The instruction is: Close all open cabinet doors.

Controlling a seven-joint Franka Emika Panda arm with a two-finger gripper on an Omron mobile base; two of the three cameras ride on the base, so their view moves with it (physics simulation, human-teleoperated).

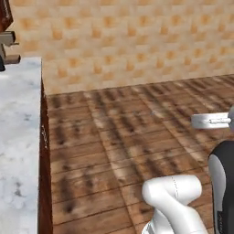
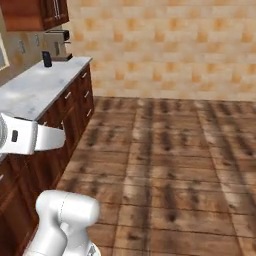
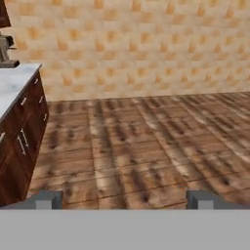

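Note:
My gripper (image 3: 124, 200) is open, its two dark fingertips (image 3: 49, 199) set wide apart with nothing between them. It points across bare wooden floor toward the tiled wall and is far from any cabinet. Reddish-brown upper cabinet doors (image 2: 50, 12) with silver bar handles hang at the top left of the right base view, and they look flush. Lower cabinet doors (image 3: 19, 144) under the counter show at the left of the hand view, lying flat with the cabinet front. A corner of the upper cabinet (image 1: 4, 13) shows in the left base view.
A marble counter (image 2: 35, 87) runs along the left, with drawer fronts (image 2: 75, 97) below it. A coffee machine (image 2: 60, 37) and a small dark object (image 2: 46, 58) stand at its far end. Wooden floor (image 2: 170, 165) stretches to the tiled wall (image 2: 165, 45).

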